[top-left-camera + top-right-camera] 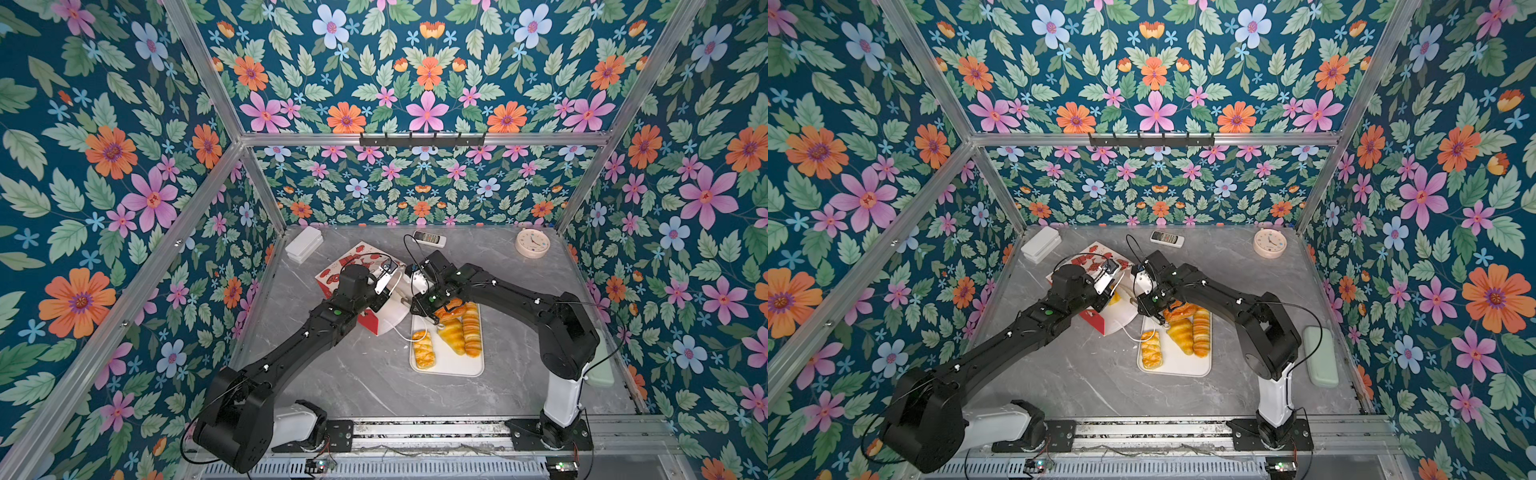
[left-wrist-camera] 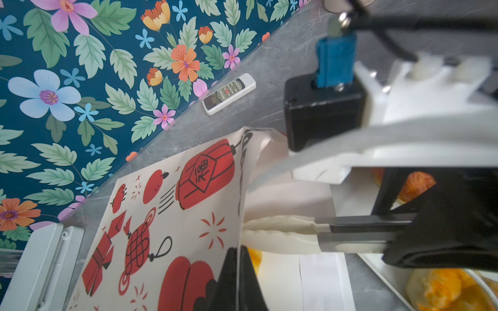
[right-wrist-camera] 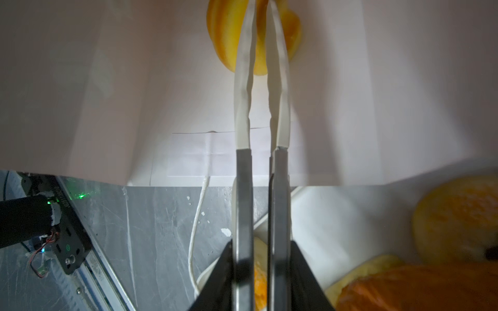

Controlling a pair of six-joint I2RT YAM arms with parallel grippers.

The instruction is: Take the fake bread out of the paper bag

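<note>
Four glossy golden-yellow toy pastries sit on the flat white rectangular tray, nearest the rig on the grey marble-look counter; more may hide under the right arm.

Just beyond the tray, the white paper bag with red printed motifs lies on its side, mouth facing the tray. At that mouth the left fingers are pinched shut on the upper edge and hold it lifted. Through the opening the right fingers reach into the bag, with a narrow gap between them.

Deeper in, one glossy yellow ridged pastry lies on the bag's lower wall, dead ahead of the right fingers. The tips straddle its middle, and part of it shows in the gap. Contact: cannot tell whether they press it. Its long axis appears to run across the finger line, ridges along it; judgement only.

The right arm is nearer and the only free one. Coming move, as judged: finish closing, then draw straight back along the finger line toward the tray, clear of the thin white cord handle trailing on the counter.
</note>
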